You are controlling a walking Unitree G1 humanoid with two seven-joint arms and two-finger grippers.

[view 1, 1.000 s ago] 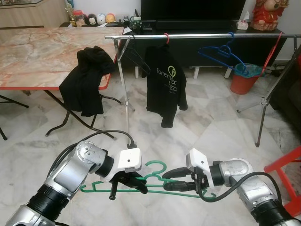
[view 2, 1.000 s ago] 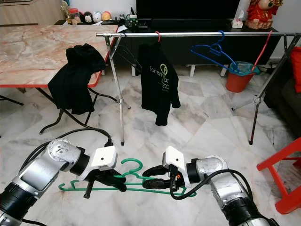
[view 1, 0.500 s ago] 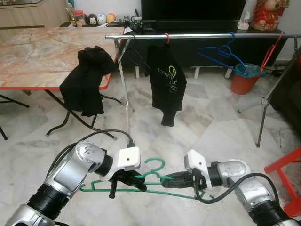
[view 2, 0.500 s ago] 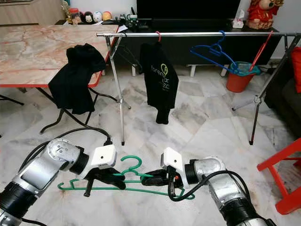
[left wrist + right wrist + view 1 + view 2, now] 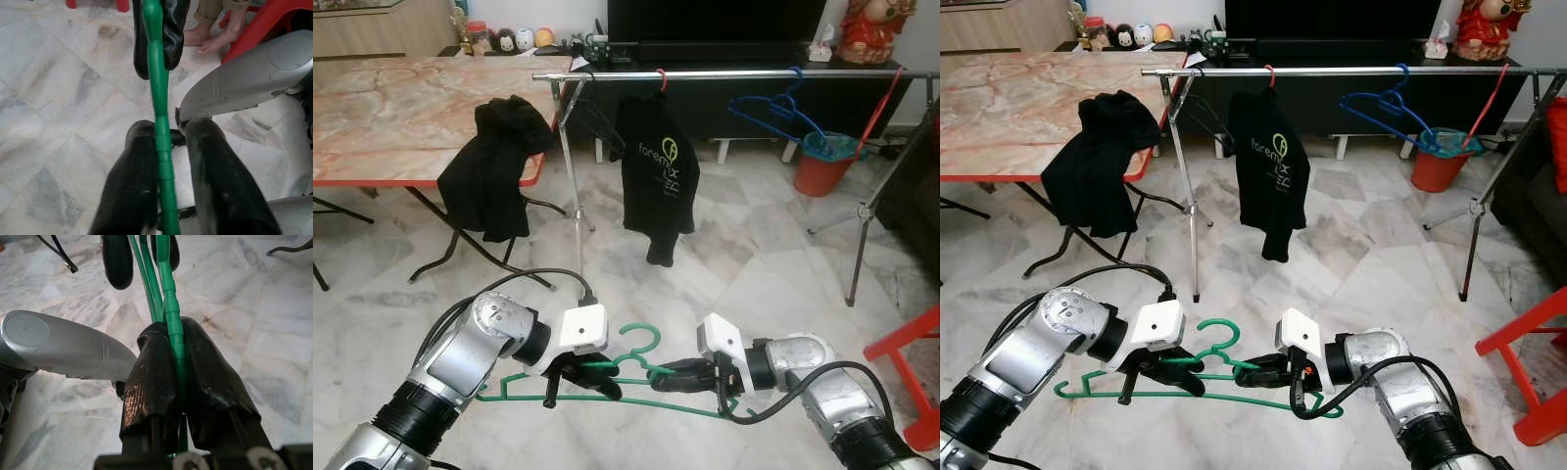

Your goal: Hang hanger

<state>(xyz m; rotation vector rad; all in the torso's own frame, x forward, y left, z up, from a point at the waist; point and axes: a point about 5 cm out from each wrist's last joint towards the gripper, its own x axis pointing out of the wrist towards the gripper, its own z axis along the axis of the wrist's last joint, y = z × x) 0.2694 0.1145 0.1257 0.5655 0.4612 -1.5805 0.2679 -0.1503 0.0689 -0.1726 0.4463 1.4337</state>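
A green hanger (image 5: 640, 330) lies level, low in front of me, above the marble floor, between both grippers. My right gripper (image 5: 666, 374) is shut on its shoulder next to the hook; the right wrist view shows the fingers (image 5: 151, 362) pinching the green wire (image 5: 168, 293). My left gripper (image 5: 592, 380) sits on the other side of the hook. In the left wrist view the hanger (image 5: 159, 98) runs between its fingers (image 5: 210, 161), touching one, with a small gap to the other. The clothes rail (image 5: 734, 73) stands farther ahead.
A black shirt (image 5: 658, 166) on a red hanger and blue hangers (image 5: 773, 108) hang on the rail. A black garment (image 5: 494, 166) drapes off the marble table (image 5: 401, 108) at left. A red bucket (image 5: 820, 162) and a red stool (image 5: 911, 362) stand at right. A person's foot (image 5: 215, 36) rests nearby.
My right gripper, open a second ago, has shut on the hanger beside the hook. The hanger's left end has sunk slightly. The black shirt on the rail swings a little.
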